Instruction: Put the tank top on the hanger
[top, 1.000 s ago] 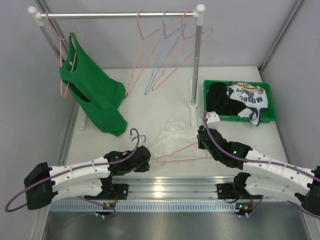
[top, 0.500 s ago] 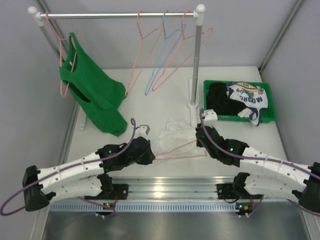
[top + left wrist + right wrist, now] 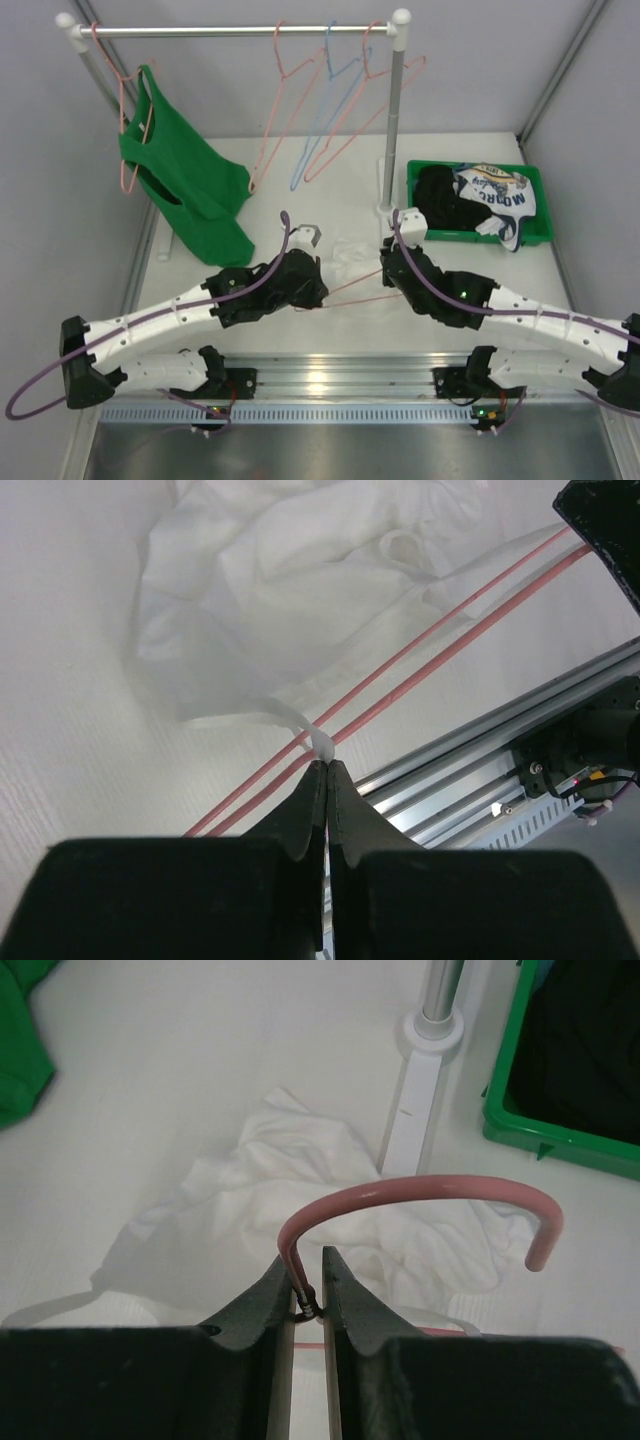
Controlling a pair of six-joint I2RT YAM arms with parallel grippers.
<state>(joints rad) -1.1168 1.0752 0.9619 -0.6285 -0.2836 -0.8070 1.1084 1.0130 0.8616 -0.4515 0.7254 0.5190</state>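
Note:
The white tank top [image 3: 352,255] lies crumpled on the table between my two grippers. In the left wrist view [image 3: 290,570] one narrow strap runs from it to my fingertips. My left gripper [image 3: 322,297] [image 3: 328,767] is shut on that strap, right over the two pink wires of the hanger [image 3: 450,640]. My right gripper [image 3: 390,262] [image 3: 307,1257] is shut on the twisted neck of the pink hanger [image 3: 360,299]. The hook [image 3: 430,1190] arches above the tank top [image 3: 300,1180]. The hanger is held well above the table.
A clothes rack [image 3: 396,110] stands at the back, its base post [image 3: 425,1070] just beyond the tank top. A green tank top [image 3: 185,190] hangs at its left, and pink and blue hangers [image 3: 330,110] hang from the rail. A green bin [image 3: 480,235] of garments sits at right.
Both grippers moved away from the near edge toward the rack. The left gripper went right to the hanger's wire end and holds the strap. The hanger shifted back with the right gripper.

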